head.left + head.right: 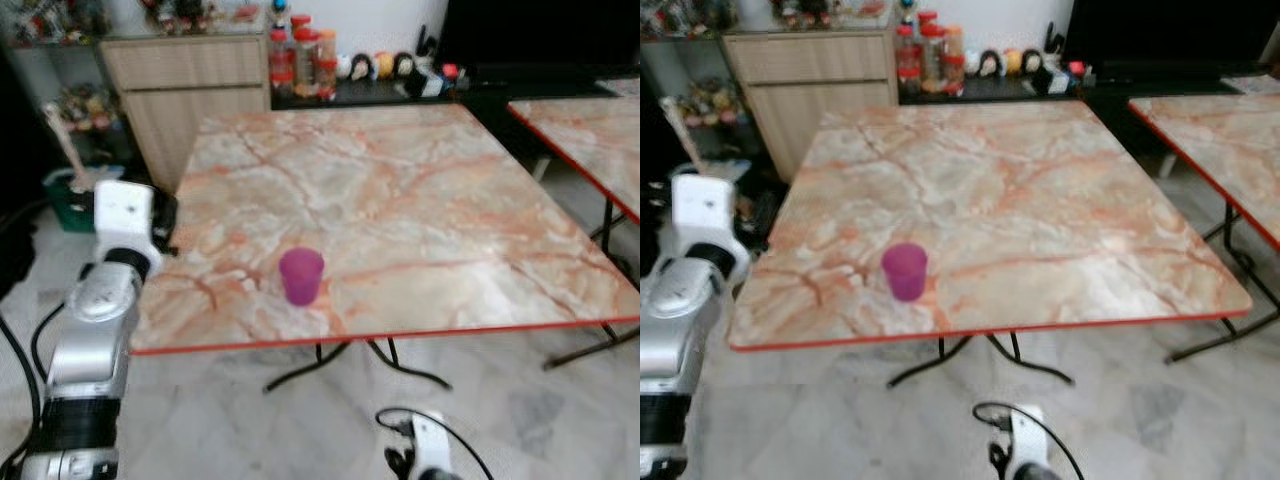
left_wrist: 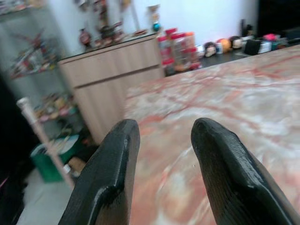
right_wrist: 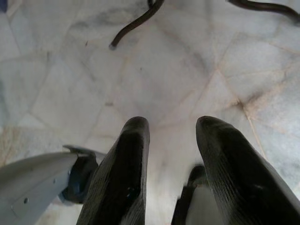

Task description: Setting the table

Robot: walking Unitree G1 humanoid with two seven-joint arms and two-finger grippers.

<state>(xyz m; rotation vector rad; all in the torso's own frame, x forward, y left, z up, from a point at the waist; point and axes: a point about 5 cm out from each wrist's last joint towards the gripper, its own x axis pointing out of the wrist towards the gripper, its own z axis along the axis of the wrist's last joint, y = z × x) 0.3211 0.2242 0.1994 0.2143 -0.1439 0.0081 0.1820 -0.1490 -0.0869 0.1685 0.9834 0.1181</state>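
Note:
A small purple cup (image 1: 301, 275) stands upright on the marble table (image 1: 420, 170), close to its red-trimmed front edge and left of centre. My left arm is raised beside the table's left edge, well above the top and left of the cup. The left gripper (image 2: 164, 129) is open, with nothing between its fingers, and points along the tabletop toward the back cabinet. My right arm (image 1: 425, 455) hangs low in front of the table. The right gripper (image 3: 171, 124) is open and empty above the floor tiles.
A second marble table (image 1: 590, 130) stands at the right with a gap between the two. Behind are a wooden cabinet (image 1: 190, 80), several jars (image 1: 300, 60) and a green bin (image 1: 75, 200). Curved black table legs (image 1: 350, 360) rest on the tiled floor.

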